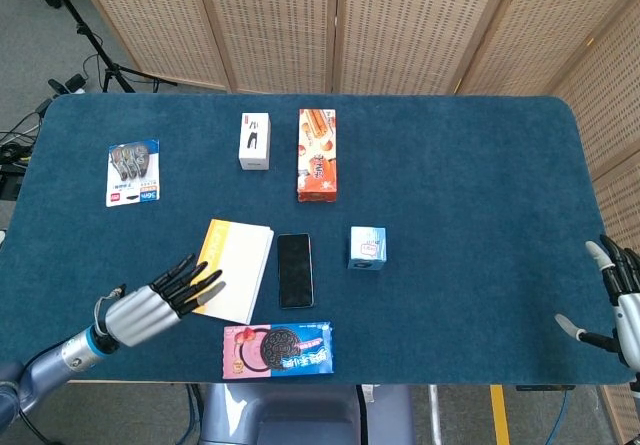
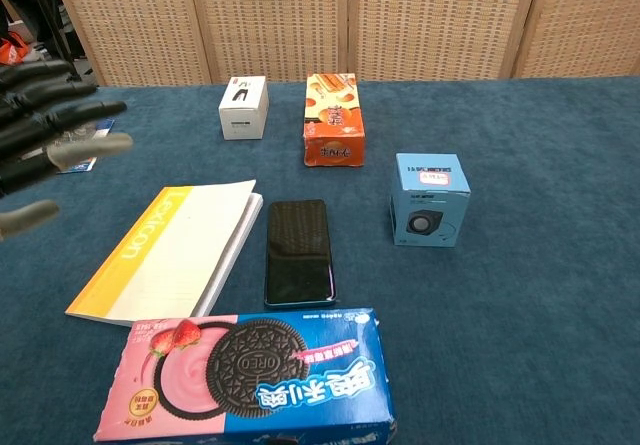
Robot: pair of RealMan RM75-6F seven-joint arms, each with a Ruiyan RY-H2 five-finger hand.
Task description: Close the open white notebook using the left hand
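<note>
Woven cane screens back a blue felt tabletop (image 1: 460, 175). The notebook (image 1: 234, 269) lies shut, yellow-edged cover up, beside a glossy black phone (image 1: 295, 270). Left hand (image 1: 150, 303) hovers, fingers spread, empty; right hand (image 1: 618, 300) open at the edge.

"OREO" reads clearly across the dark cookie printed on the pink-and-blue cookie box (image 2: 245, 377), with Chinese characters beside it. The notebook (image 2: 170, 250) shows white lettering along its spine edge, too small to read.
</note>
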